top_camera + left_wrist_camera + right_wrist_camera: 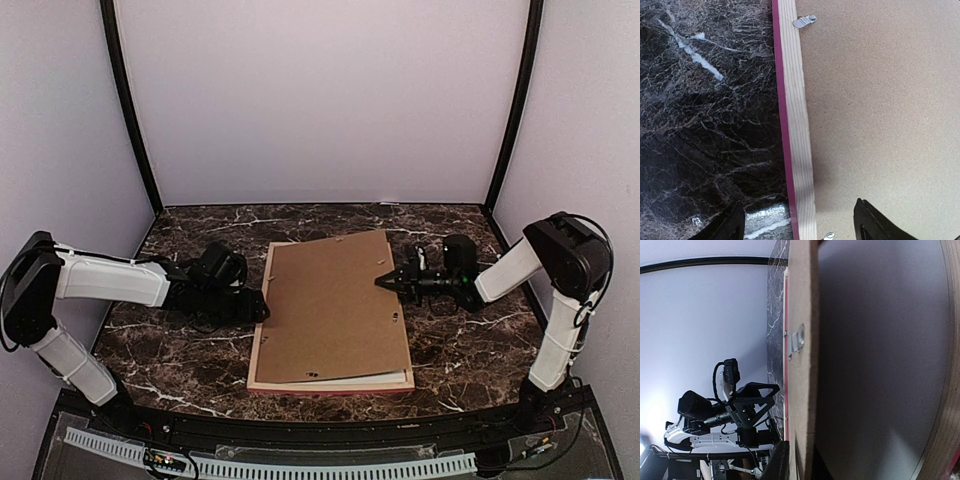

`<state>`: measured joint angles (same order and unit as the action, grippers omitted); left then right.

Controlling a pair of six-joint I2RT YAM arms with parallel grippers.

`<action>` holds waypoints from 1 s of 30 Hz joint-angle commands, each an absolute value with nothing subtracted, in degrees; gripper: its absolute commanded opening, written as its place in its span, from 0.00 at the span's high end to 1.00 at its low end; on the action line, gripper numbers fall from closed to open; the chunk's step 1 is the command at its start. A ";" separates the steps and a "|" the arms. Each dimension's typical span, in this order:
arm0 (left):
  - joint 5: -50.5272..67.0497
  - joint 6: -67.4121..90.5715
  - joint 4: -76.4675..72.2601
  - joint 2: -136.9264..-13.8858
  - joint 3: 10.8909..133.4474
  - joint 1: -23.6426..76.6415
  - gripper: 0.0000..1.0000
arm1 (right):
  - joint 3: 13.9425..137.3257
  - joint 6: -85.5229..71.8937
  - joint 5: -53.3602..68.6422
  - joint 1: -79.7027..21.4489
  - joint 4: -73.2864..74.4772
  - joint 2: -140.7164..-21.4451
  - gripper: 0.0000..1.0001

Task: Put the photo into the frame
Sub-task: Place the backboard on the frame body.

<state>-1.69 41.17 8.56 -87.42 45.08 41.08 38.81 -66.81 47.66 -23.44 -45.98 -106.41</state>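
Note:
The frame (330, 388) lies flat on the dark marble table, its pink edge and pale wooden rail (797, 125) showing in the left wrist view. A brown cardboard board (330, 310) covers it, with its right edge raised off the frame. My right gripper (385, 282) is shut on that raised edge. In the right wrist view the board's edge (802, 390) runs between the fingers of my right gripper (800, 462). My left gripper (800, 225) stands open over the frame's left rail, one finger on each side, touching nothing. The photo is hidden.
Small metal turn tabs (804, 21) sit along the board's edges; one (799, 337) shows in the right wrist view. The marble table (470, 350) is bounded by pale walls behind and at both sides. The left arm (725, 410) shows beyond the board.

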 commanded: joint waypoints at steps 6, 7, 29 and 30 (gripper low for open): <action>2.33 41.19 5.88 -88.69 46.27 40.87 0.23 | 42.75 -57.84 45.60 -24.85 -35.81 -106.04 0.77; 2.57 41.12 5.75 -88.86 46.24 40.82 0.23 | 43.13 -56.95 45.20 -24.91 -34.63 -105.92 0.75; 5.39 40.35 3.13 -91.30 46.43 40.83 0.23 | 50.14 -43.92 34.92 -27.89 -12.74 -102.18 0.44; 5.43 40.21 3.10 -91.56 46.41 40.85 0.23 | 50.30 -43.67 34.56 -28.07 -12.28 -102.14 0.43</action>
